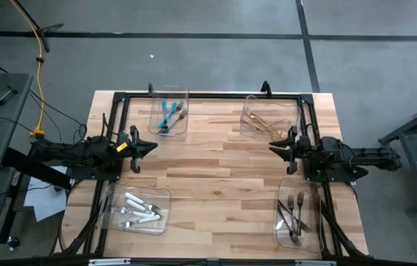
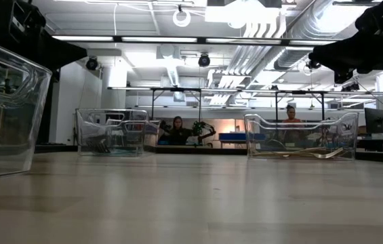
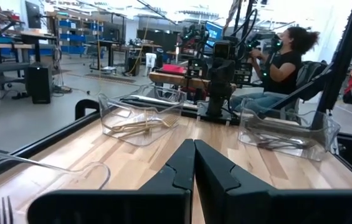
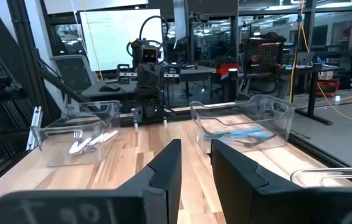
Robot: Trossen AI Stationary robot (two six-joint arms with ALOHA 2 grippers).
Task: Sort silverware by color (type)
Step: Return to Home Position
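The silverware lies sorted in clear bins at the table's corners. Teal-handled pieces [image 1: 167, 113] [image 4: 241, 132] are at the far left and gold ones [image 1: 263, 122] [image 3: 141, 124] at the far right. White-handled ones [image 1: 140, 212] [image 4: 91, 143] are at the near left and dark steel forks [image 1: 294, 216] [image 3: 275, 143] at the near right. My left gripper [image 1: 151, 148] [image 3: 194, 144] hovers shut at the left edge, pointing level across the table. Opposite it, my right gripper [image 1: 273, 145] [image 4: 195, 149] hovers at the right edge. Its fingers stand slightly apart with nothing between them.
A black frame [image 1: 208, 96] runs around the tabletop. The bare wood middle [image 1: 208, 170] lies between the bins. People sit at workstations beyond the table [image 3: 285, 59] [image 2: 177, 127]. In the low view a bin wall [image 2: 5, 108] stands close at the left.
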